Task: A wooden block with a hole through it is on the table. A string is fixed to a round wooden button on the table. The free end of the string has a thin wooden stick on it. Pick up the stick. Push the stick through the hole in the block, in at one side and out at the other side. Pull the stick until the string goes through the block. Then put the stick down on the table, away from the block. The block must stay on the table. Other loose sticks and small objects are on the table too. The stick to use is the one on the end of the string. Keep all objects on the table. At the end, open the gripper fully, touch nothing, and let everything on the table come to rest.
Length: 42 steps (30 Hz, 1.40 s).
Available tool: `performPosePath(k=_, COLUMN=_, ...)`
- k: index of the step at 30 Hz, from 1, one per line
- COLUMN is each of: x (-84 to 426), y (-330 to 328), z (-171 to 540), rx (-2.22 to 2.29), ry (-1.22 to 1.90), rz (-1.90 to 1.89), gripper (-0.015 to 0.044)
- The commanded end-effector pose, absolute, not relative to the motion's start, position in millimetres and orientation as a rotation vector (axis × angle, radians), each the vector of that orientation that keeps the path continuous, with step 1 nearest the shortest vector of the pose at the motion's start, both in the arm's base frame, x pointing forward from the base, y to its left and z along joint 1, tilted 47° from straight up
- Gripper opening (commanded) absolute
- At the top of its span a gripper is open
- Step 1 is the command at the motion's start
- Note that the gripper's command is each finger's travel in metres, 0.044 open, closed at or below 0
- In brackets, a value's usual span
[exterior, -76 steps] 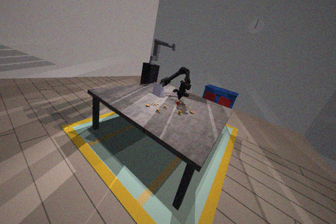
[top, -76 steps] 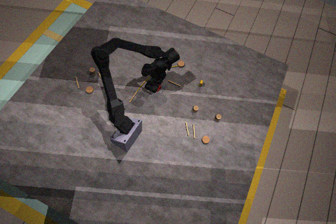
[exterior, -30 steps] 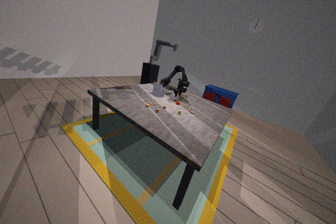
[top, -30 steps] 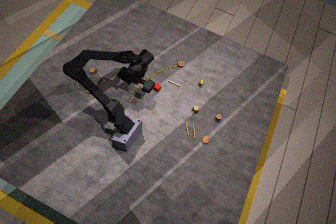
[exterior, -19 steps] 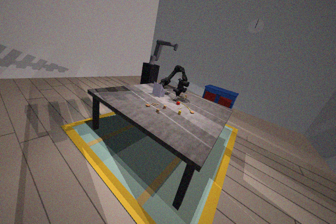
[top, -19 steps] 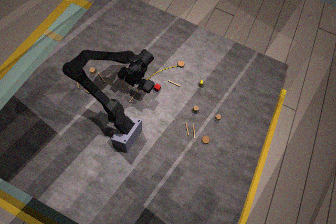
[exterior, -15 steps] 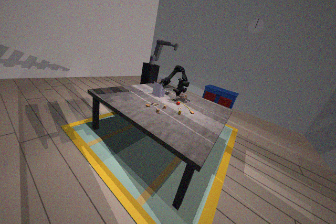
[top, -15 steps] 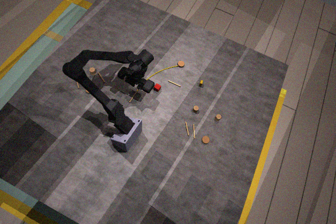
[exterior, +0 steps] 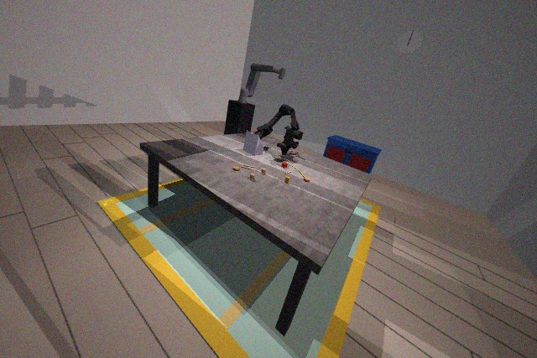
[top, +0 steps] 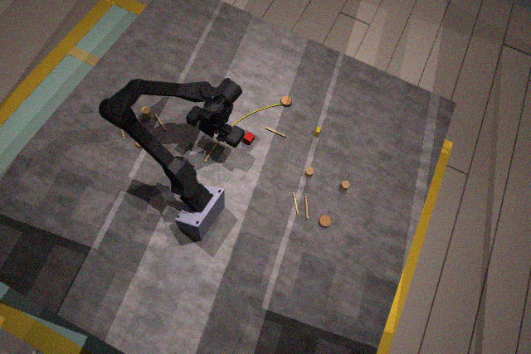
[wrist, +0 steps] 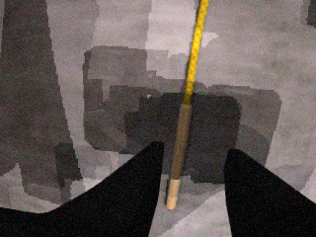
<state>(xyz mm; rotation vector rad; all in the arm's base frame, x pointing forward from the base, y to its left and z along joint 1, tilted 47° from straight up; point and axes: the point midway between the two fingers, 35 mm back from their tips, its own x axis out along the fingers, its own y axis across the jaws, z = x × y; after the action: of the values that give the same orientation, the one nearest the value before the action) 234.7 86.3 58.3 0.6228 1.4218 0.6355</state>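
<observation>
Your end effector (top: pixel 226 134) (exterior: pixel 284 153) (wrist: pixel 196 156) is partly open, with nothing in it. The string's stick (top: pixel 211 151) (wrist: pixel 180 148) lies left of its middle; line up 2 fingers evenly, then squeeze gently.

Yellow string (top: pixel 256 112) (exterior: pixel 298 169) (wrist: pixel 195 54), braided pattern.

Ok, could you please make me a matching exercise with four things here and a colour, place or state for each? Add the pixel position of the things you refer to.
1. String (top: pixel 253 113) (exterior: pixel 299 169) (wrist: pixel 197 44)
2. Stick on the string's end (top: pixel 210 152) (wrist: pixel 182 133)
3. Small cube beside the gripper (top: pixel 248 138) (exterior: pixel 284 164)
4. Gripper (top: pixel 221 137) (exterior: pixel 284 153) (wrist: pixel 196 156)

A. Red
B. Fingers apart, holding nothing
C. Yellow
D. Between the fingers in the wrist view

Pairs: 1-C, 2-D, 3-A, 4-B
</observation>
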Motion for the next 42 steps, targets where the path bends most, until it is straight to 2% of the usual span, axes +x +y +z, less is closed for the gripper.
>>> performPosePath(k=1, x=233.3, y=93.0, z=51.9, rx=0.632, ry=1.433, rz=0.637, gripper=0.0120)
performPosePath(k=39, x=233.1, y=126.8, z=22.4, rx=0.636, ry=1.432, rz=0.641, gripper=0.0120)
performPosePath(k=42, x=234.1, y=125.7, z=23.4, rx=0.630, ry=1.425, rz=0.642, gripper=0.0041)
